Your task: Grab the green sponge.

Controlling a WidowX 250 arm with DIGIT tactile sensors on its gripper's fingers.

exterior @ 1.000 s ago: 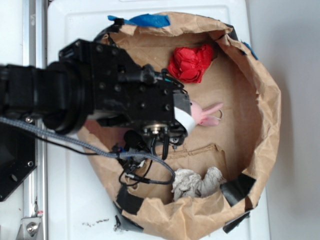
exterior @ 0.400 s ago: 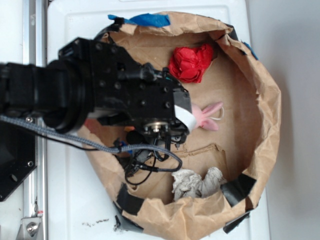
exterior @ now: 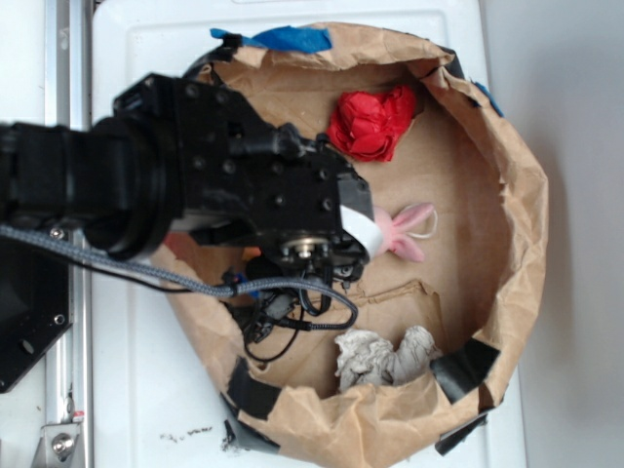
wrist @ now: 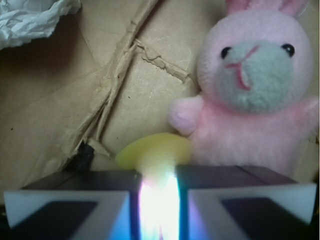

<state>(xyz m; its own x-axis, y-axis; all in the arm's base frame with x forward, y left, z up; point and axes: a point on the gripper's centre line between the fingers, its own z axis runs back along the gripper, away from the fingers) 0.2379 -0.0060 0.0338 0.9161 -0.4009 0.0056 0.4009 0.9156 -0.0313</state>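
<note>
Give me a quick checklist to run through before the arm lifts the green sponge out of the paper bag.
1. Sponge between the fingers: ok. In the wrist view the green sponge sits in the narrow gap of the gripper.
2. Grip firm: cannot tell; only its front edge shows.
3. Pink bunny free of the fingers: cannot tell; it presses against the sponge's side.
4. White crumpled cloth clear: ok, apart near the bag's rim.
5. Red cloth wad clear: ok, across the bag.
6. Cable free: cannot tell; it loops low under the wrist.
</note>
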